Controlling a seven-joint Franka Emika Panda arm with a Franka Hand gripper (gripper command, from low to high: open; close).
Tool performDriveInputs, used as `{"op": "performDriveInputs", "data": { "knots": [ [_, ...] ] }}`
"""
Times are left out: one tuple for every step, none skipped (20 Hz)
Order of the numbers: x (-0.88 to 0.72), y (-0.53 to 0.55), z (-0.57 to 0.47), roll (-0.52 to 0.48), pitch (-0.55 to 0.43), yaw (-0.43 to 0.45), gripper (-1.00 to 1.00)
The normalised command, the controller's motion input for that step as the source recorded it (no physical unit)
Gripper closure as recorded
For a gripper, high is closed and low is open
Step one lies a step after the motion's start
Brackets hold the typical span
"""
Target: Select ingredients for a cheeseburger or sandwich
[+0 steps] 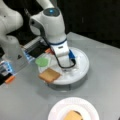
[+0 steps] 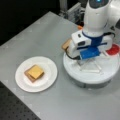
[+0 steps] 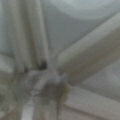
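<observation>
On the white plate [image 2: 22, 82] lies a small stack [image 2: 34, 73]: a tan bread slice with the yellow cheese square on top, also seen on the plate [image 1: 60, 107] as the stack [image 1: 73, 115]. Another tan bread slice [image 1: 49, 75] and a green piece [image 1: 42, 61] lie in the divided tray [image 1: 82, 70]. A red disc [image 2: 113, 49] sits at the tray's far side. My gripper [image 2: 86, 63] reaches down into the tray's middle, its tips hidden by the hand [image 1: 65, 53]. The wrist view shows only the tray's dividers [image 3: 82, 60] up close. A brown patty's edge shows under the cheese.
The white divided tray [image 2: 90, 75] stands raised on the grey table [image 2: 75, 105]. The arm's base [image 1: 13, 50] and some equipment with orange parts [image 1: 10, 79] stand at a front view's left. An orange bit [image 1: 48, 50] lies behind the tray.
</observation>
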Motion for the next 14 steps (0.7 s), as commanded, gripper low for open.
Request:
{"op": "performDriveInputs", "data": {
  "knots": [
    [-0.2, -0.14, 0.01, 0.186, -0.057, -0.18, -1.0],
    [-0.2, -0.13, 0.0, 0.187, -0.056, -0.179, -1.0],
    [-0.2, -0.12, -0.01, 0.187, -0.054, -0.178, -1.0],
    [-0.2, -0.11, -0.01, 0.185, -0.056, -0.196, -1.0],
    [-0.2, -0.09, -0.02, 0.183, -0.054, -0.202, -1.0],
    [-0.2, -0.07, -0.02, 0.182, -0.052, -0.202, -1.0],
    [-0.2, -0.06, -0.03, 0.182, -0.052, -0.201, -1.0],
    [-0.19, -0.05, -0.03, 0.183, -0.052, -0.196, -1.0],
    [-0.19, -0.04, -0.03, 0.182, -0.053, -0.194, -1.0],
    [-0.19, -0.03, -0.03, 0.181, -0.052, -0.192, -1.0],
    [-0.2, -0.02, -0.02, 0.18, -0.051, -0.187, -1.0],
    [-0.2, -0.01, -0.02, 0.181, -0.049, -0.183, -1.0],
    [-0.2, -0.01, -0.02, 0.18, -0.049, -0.181, -1.0],
    [-0.21, 0.0, -0.02, 0.177, -0.05, -0.181, -1.0]
  ]
}}
